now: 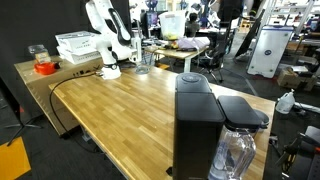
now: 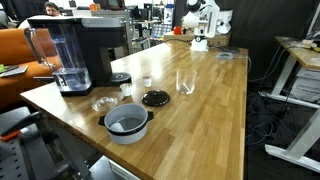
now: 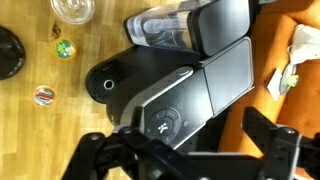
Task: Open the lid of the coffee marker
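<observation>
With our black gripper (image 3: 183, 150) spread wide above the tall matte-black coffee machine (image 3: 110, 85), we are judging its rounded matte-black lid (image 3: 165, 112) stiff, light, smooth, best lifted under its free edge.

In an exterior view the arm (image 1: 104, 38) was glossy white, built of rounded segments with dark bands at the joints, above a broad white base (image 1: 110, 71). In the wrist view the hand (image 3: 185, 150) was matte black, with angular, linked fingers (image 3: 272, 150).
</observation>
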`<state>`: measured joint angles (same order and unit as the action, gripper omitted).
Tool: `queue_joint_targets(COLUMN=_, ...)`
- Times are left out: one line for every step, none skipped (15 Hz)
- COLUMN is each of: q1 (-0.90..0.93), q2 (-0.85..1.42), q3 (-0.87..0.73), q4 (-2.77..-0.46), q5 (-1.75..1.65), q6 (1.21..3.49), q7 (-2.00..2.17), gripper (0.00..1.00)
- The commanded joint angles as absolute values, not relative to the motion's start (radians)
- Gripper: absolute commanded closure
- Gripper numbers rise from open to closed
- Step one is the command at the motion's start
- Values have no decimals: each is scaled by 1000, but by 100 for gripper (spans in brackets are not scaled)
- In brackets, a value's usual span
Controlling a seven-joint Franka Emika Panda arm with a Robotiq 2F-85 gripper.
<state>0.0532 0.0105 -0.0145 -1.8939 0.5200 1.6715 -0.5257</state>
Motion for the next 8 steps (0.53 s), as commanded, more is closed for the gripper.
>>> queue_joint_targets(q1=8, q2=61, q3=-26, q4=-1821, q5=658, q6=1567, q7=-680, gripper=0)
queue_joint_targets(q1=-3, q2=73, q3=-31, q4=-1805, q5=690, q6=1541, q7=-712, gripper=0)
queue_joint_targets(q1=-18, q2=90, q3=-37, q4=-1784, q5=730, q6=1510, q7=-750, gripper=0)
queue_joint_targets(q1=-32, q2=109, q3=-43, q4=-1763, q5=765, q6=1476, q7=-784, gripper=0)
queue_joint_targets(q1=-48, q2=131, q3=-49, q4=-1737, q5=793, q6=1434, q7=-810, gripper=0)
queue_joint_targets(q1=-60, q2=154, q3=-52, q4=-1712, q5=805, q6=1399, q7=-822, gripper=0)
queue_joint_targets(q1=-46, q2=100, q3=-43, q4=-1780, q5=765, q6=1482, q7=-784, gripper=0)
queue_joint_targets(q1=-54, q2=113, q3=-45, q4=-1769, q5=770, q6=1472, q7=-791, gripper=0)
